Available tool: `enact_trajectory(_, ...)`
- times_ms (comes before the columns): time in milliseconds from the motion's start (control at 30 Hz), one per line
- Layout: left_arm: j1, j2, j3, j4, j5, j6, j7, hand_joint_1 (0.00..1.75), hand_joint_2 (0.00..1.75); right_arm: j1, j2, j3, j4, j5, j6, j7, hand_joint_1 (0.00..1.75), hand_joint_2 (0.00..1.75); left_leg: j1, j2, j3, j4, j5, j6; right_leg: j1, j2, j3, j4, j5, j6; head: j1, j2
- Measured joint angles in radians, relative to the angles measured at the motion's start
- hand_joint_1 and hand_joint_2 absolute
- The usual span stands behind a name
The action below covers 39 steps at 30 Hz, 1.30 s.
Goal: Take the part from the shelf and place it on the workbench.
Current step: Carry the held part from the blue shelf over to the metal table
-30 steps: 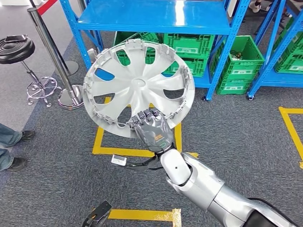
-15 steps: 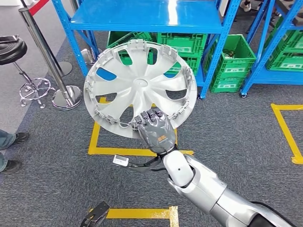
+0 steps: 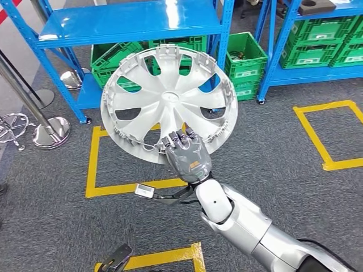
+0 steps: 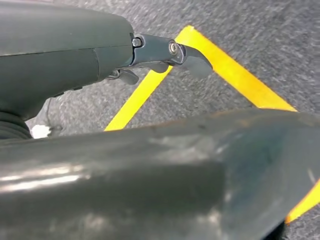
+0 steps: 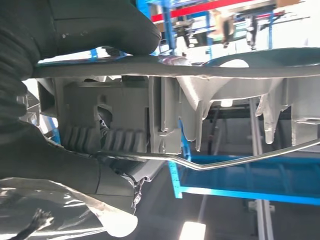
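Camera has swung since a second ago: the whole floor scene has shifted in the head view, the stool and the person's shoes at the left edge are nearly gone from the picture, and the blue shelf (image 3: 128, 25) now sits further left, with a second rack (image 3: 315, 39) at the upper right. Against the hand, the wheel cover (image 3: 169, 102) sits as it did. Right hand (image 3: 187, 156) grips the silver cover at its near rim, fingers curled over the edge, disc held up above the grey carpet, tilted, its ribbed back facing the camera. Right wrist view: thick thumb (image 5: 98, 27) pressed on one face of the rim, clips and wire ring of the cover just beyond it. Green crates (image 3: 241, 59) stand under the shelf behind the cover. Yellow tape squares (image 3: 92, 161) mark the carpet below. Left hand (image 3: 116, 259) hangs low near the bottom edge of the head view; cannot tell whether it is open or closed.
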Motion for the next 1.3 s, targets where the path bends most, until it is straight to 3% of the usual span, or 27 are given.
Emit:
enact_trajectory(67, 0.000, 0.004, 0.000, 0.000, -0.004, 0.000, -0.004, 0.00, 0.00, -0.001, -0.001, 0.000, -0.003, 0.000, 0.000, 0.004, 1.75, 1.75, 0.000, -0.040, 0.053, -0.116, 0.045, 0.009, 0.000, 0.021, -0.004, 0.001, 0.003, 0.005, 0.001, 0.000)
enact_trajectory(100, 0.000, 0.006, 0.000, 0.000, -0.006, 0.000, -0.007, 0.00, 0.00, -0.002, -0.002, 0.000, -0.005, 0.000, -0.001, 0.007, 1.75, 1.75, -0.001, -0.053, 0.065, -0.145, 0.048, 0.010, -0.002, 0.029, -0.009, 0.002, 0.006, 0.010, -0.001, 0.000)
enact_trajectory(133, 0.000, 0.007, 0.000, 0.000, -0.008, 0.000, -0.010, 0.00, 0.00, -0.003, -0.004, 0.001, -0.006, 0.000, -0.001, 0.010, 1.75, 1.75, -0.002, -0.055, 0.068, -0.154, 0.044, 0.010, -0.004, 0.038, -0.015, 0.001, 0.010, 0.016, -0.002, 0.000)
enact_trajectory(200, -0.001, 0.008, 0.000, 0.000, -0.010, 0.000, -0.016, 0.00, 0.00, -0.003, -0.011, 0.001, -0.011, 0.000, -0.002, 0.014, 1.75, 1.75, -0.002, -0.036, 0.071, -0.170, 0.046, 0.011, -0.007, 0.046, -0.027, 0.001, 0.013, 0.028, -0.004, 0.000)
enact_trajectory(267, -0.002, 0.009, 0.000, 0.000, -0.011, 0.000, -0.024, 0.00, 0.00, -0.004, -0.021, 0.001, -0.017, -0.001, -0.002, 0.017, 1.75, 1.75, 0.001, -0.014, 0.074, -0.184, 0.054, 0.017, -0.003, 0.008, -0.050, 0.037, -0.016, 0.038, 0.002, 0.000)
enact_trajectory(333, 0.000, 0.013, 0.001, 0.000, -0.012, -0.001, -0.033, 0.00, 0.00, -0.005, -0.029, 0.002, -0.024, 0.000, -0.002, 0.022, 1.75, 1.75, 0.000, 0.009, 0.075, -0.189, 0.058, 0.022, -0.002, -0.042, -0.097, 0.146, -0.078, 0.046, 0.009, 0.000)
enact_trajectory(400, 0.004, 0.019, 0.003, 0.000, -0.012, -0.002, -0.042, 0.00, 0.00, -0.006, -0.042, 0.008, -0.031, 0.001, -0.002, 0.036, 1.75, 1.75, -0.001, 0.034, 0.073, -0.188, 0.058, 0.023, -0.004, -0.058, -0.140, 0.250, -0.117, 0.052, 0.009, 0.000)
enact_trajectory(433, 0.005, 0.021, 0.005, 0.000, -0.012, -0.002, -0.047, 0.00, 0.00, -0.006, -0.050, 0.012, -0.035, 0.001, -0.002, 0.046, 1.75, 1.75, -0.001, 0.044, 0.073, -0.187, 0.057, 0.023, -0.005, -0.061, -0.141, 0.260, -0.112, 0.054, 0.009, 0.000)
enact_trajectory(467, 0.006, 0.025, 0.007, 0.000, -0.012, -0.002, -0.052, 0.00, 0.00, -0.006, -0.060, 0.017, -0.040, 0.000, -0.002, 0.060, 1.75, 1.75, -0.001, 0.054, 0.072, -0.186, 0.057, 0.022, -0.006, -0.065, -0.124, 0.236, -0.094, 0.056, 0.009, 0.000)
enact_trajectory(533, 0.007, 0.031, 0.010, 0.000, -0.012, -0.001, -0.062, 0.00, 0.00, -0.009, -0.077, 0.026, -0.050, 0.000, -0.002, 0.091, 1.75, 1.75, -0.002, 0.073, 0.072, -0.183, 0.055, 0.019, -0.007, -0.089, -0.052, 0.108, -0.039, 0.055, 0.009, 0.000)
enact_trajectory(600, 0.009, 0.039, 0.014, 0.000, -0.013, -0.001, -0.071, 0.00, 0.00, -0.019, -0.091, 0.035, -0.063, -0.001, -0.002, 0.119, 1.75, 1.75, -0.006, 0.089, 0.070, -0.179, 0.052, 0.009, 0.000, -0.116, 0.003, 0.008, -0.015, 0.045, 0.009, 0.000)
enact_trajectory(633, 0.011, 0.044, 0.016, 0.000, -0.015, -0.001, -0.075, 0.00, 0.00, -0.026, -0.099, 0.041, -0.069, 0.000, -0.002, 0.132, 1.75, 1.75, -0.009, 0.097, 0.068, -0.177, 0.052, 0.004, 0.004, -0.120, 0.009, -0.006, -0.017, 0.038, 0.009, 0.000)
enact_trajectory(700, 0.015, 0.051, 0.018, 0.000, -0.021, 0.000, -0.083, 0.00, 0.00, -0.035, -0.121, 0.055, -0.083, 0.000, -0.002, 0.158, 1.75, 1.75, -0.011, 0.113, 0.068, -0.176, 0.052, -0.005, 0.005, -0.103, 0.007, -0.009, -0.012, 0.023, 0.009, 0.000)
enact_trajectory(767, 0.019, 0.055, 0.018, 0.000, -0.028, 0.000, -0.093, 0.00, 0.00, -0.036, -0.142, 0.069, -0.094, 0.000, 0.001, 0.186, 1.75, 1.75, -0.006, 0.091, 0.062, -0.153, 0.031, -0.013, 0.002, -0.086, 0.007, -0.012, -0.007, 0.012, 0.008, 0.000)
enact_trajectory(867, 0.031, 0.057, 0.018, 0.000, -0.043, 0.001, -0.108, 0.00, 0.00, -0.036, -0.173, 0.103, -0.116, 0.000, 0.019, 0.235, 1.75, 1.75, -0.002, 0.030, -0.007, 0.012, -0.057, -0.020, -0.001, -0.054, 0.009, -0.013, -0.002, 0.000, 0.005, 0.000)
enact_trajectory(900, 0.037, 0.058, 0.018, 0.000, -0.048, 0.002, -0.113, 0.00, 0.00, -0.035, -0.188, 0.117, -0.126, 0.000, 0.028, 0.246, 1.75, 1.75, -0.002, 0.024, -0.034, 0.070, -0.075, -0.019, 0.000, -0.041, 0.009, -0.013, -0.002, -0.001, 0.005, 0.000)
enact_trajectory(933, 0.043, 0.058, 0.018, 0.000, -0.053, 0.002, -0.119, 0.00, 0.00, -0.034, -0.205, 0.128, -0.135, 0.000, 0.037, 0.252, 1.75, 1.75, -0.003, 0.022, -0.049, 0.099, -0.076, -0.017, 0.001, -0.029, 0.009, -0.013, -0.002, -0.001, 0.005, 0.000)
enact_trajectory(967, 0.048, 0.058, 0.018, 0.000, -0.058, 0.003, -0.125, 0.00, 0.00, -0.033, -0.223, 0.136, -0.145, 0.000, 0.047, 0.254, 1.75, 1.75, -0.003, 0.020, -0.049, 0.093, -0.059, -0.014, 0.002, -0.015, 0.010, -0.012, -0.002, -0.001, 0.005, 0.000)
enact_trajectory(1000, 0.052, 0.058, 0.018, 0.001, -0.063, 0.003, -0.132, 0.00, 0.00, -0.032, -0.240, 0.142, -0.157, 0.000, 0.056, 0.254, 1.75, 1.75, -0.004, 0.014, -0.033, 0.050, -0.024, -0.008, 0.003, -0.002, 0.010, -0.012, -0.002, -0.001, 0.005, 0.000)
enact_trajectory(1067, 0.058, 0.058, 0.018, 0.001, -0.071, 0.002, -0.140, 0.00, 0.00, -0.030, -0.270, 0.150, -0.182, -0.001, 0.070, 0.255, 1.75, 1.75, -0.003, -0.027, 0.017, -0.074, 0.044, 0.007, 0.003, 0.023, 0.008, -0.011, -0.001, 0.000, 0.006, 0.000)
enact_trajectory(1100, 0.061, 0.059, 0.018, 0.002, -0.076, 0.001, -0.143, 0.00, 0.00, -0.028, -0.283, 0.152, -0.196, -0.001, 0.075, 0.255, 1.75, 1.75, -0.003, -0.047, 0.037, -0.121, 0.061, 0.012, 0.001, 0.034, 0.005, -0.010, -0.001, 0.003, 0.006, 0.000)
enact_trajectory(1133, 0.064, 0.059, 0.017, 0.003, -0.081, 0.001, -0.144, 0.00, 0.00, -0.026, -0.298, 0.152, -0.211, 0.000, 0.080, 0.255, 1.75, 1.75, -0.005, -0.060, 0.048, -0.146, 0.065, 0.016, -0.002, 0.044, 0.001, -0.010, 0.001, 0.008, 0.005, 0.000)
enact_trajectory(1200, 0.071, 0.057, 0.014, 0.004, -0.092, 0.003, -0.148, 0.00, 0.00, -0.015, -0.334, 0.151, -0.248, 0.000, 0.096, 0.255, 1.75, 1.75, -0.007, -0.050, 0.057, -0.166, 0.059, 0.021, -0.007, 0.062, -0.007, -0.012, 0.005, 0.021, 0.002, 0.000)
enact_trajectory(1233, 0.074, 0.056, 0.012, 0.004, -0.098, 0.007, -0.151, 0.00, 0.00, -0.008, -0.354, 0.148, -0.266, 0.000, 0.104, 0.255, 1.75, 1.75, -0.006, -0.039, 0.062, -0.176, 0.059, 0.023, -0.008, 0.055, -0.013, -0.011, 0.003, 0.027, 0.001, 0.000)
enact_trajectory(1300, 0.082, 0.049, 0.008, 0.004, -0.105, 0.017, -0.158, 0.00, 0.00, 0.003, -0.389, 0.144, -0.298, -0.001, 0.118, 0.256, 1.75, 1.75, -0.002, -0.016, 0.069, -0.194, 0.061, 0.027, -0.004, 0.006, -0.039, 0.032, -0.029, 0.039, 0.007, 0.000)
